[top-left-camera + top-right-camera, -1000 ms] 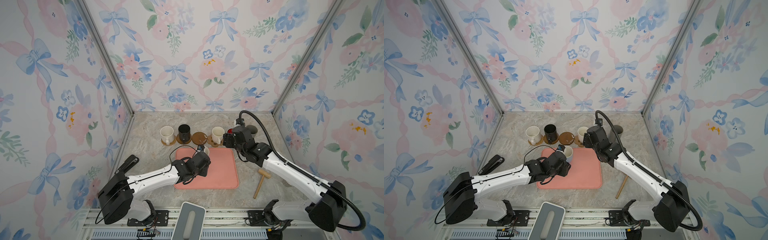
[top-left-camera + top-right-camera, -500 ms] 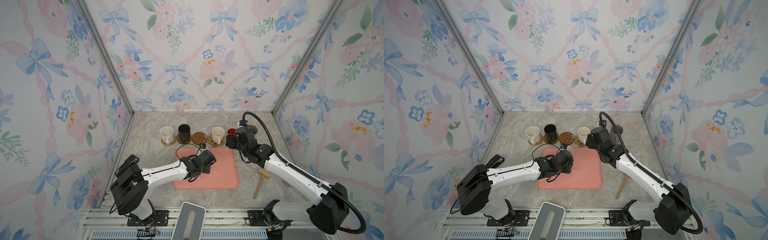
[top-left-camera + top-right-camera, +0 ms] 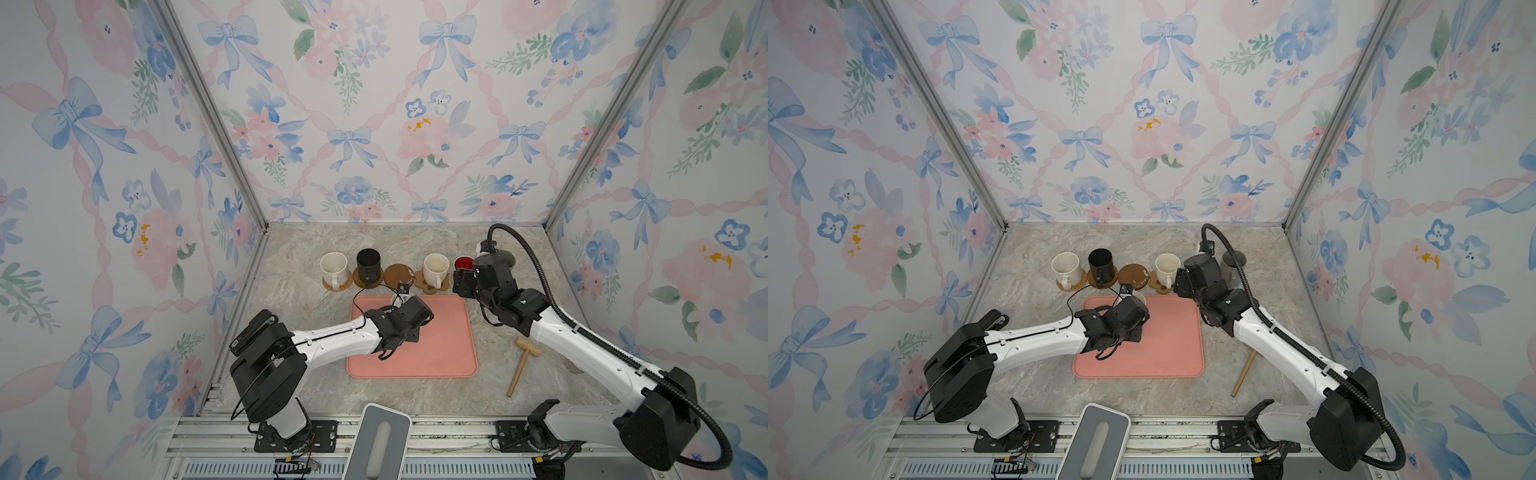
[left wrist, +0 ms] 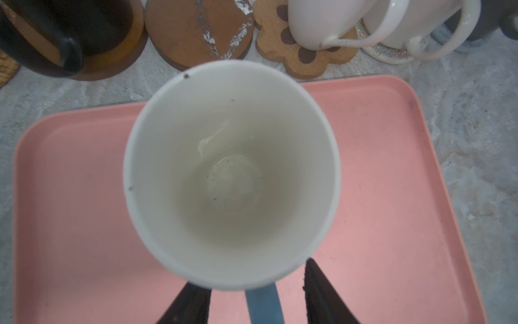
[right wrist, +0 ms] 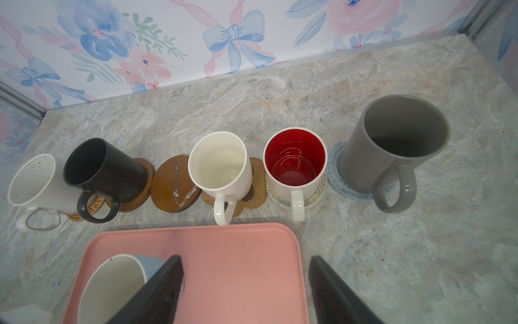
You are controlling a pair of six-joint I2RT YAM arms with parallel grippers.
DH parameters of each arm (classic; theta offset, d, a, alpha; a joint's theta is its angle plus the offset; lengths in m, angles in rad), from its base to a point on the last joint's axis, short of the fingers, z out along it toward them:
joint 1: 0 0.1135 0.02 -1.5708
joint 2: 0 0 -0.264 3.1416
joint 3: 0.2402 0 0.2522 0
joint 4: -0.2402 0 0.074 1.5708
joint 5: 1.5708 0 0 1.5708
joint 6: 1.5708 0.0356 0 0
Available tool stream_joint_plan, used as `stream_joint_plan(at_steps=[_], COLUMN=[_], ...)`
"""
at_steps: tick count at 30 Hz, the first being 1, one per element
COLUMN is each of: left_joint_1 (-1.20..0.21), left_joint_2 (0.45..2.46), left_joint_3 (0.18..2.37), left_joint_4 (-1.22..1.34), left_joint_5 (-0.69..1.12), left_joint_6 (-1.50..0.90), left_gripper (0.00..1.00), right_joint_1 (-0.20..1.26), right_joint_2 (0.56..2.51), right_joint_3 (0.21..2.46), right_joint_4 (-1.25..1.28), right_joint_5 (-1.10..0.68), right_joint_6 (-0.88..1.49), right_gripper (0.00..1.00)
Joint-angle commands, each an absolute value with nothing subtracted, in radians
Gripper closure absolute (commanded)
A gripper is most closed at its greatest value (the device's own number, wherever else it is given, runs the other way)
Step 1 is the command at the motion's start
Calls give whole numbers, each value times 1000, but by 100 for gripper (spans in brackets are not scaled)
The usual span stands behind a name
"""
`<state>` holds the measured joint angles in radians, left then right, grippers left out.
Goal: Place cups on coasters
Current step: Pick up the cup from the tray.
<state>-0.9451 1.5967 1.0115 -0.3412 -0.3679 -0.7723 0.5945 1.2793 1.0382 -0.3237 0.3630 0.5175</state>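
Note:
A light-blue cup (image 4: 232,174), white inside, stands upright near the far edge of the pink tray (image 4: 392,196). Its blue handle lies between the fingers of my left gripper (image 4: 253,280), which is open with a gap on each side. My right gripper (image 5: 246,259) hangs open and empty over the tray's far right corner. Along the back, a speckled cream cup (image 5: 33,182) stands on rattan, a black cup (image 5: 103,168) on a brown round, a cream cup (image 5: 221,165) on the paw-print coaster (image 5: 256,193), a red-inside cup (image 5: 295,160) on cream weave, and a grey cup (image 5: 392,146) on blue weave. One brown coaster (image 5: 175,183) is bare.
A wooden mallet (image 3: 521,361) lies on the marble table to the right of the tray. Flowered walls close in the back and both sides. The row of cups stands just beyond the tray's far edge.
My left arm has shifted a little over the tray, and its fingers now straddle the blue cup's handle, and its jaws have narrowed slightly. The right arm has barely moved.

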Motion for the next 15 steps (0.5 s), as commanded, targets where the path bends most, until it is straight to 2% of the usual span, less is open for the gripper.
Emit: stream_joint_plan(at_steps=[1,15], left_joint_1=[-933,-916], left_joint_2=[1607,1622], left_joint_3=[1032,1023], left_joint_4=[-365,-365], left_joint_5=[-388,-377], left_joint_6=[-787,-781], left_gripper=[52,61], right_joint_1=[584,583], right_joint_2=[1269,1289], right_joint_3=[1026,1033], right_joint_4=[-312,-308], right_joint_5=[357,350], right_joint_6=[531,531], right_gripper=[26,26])
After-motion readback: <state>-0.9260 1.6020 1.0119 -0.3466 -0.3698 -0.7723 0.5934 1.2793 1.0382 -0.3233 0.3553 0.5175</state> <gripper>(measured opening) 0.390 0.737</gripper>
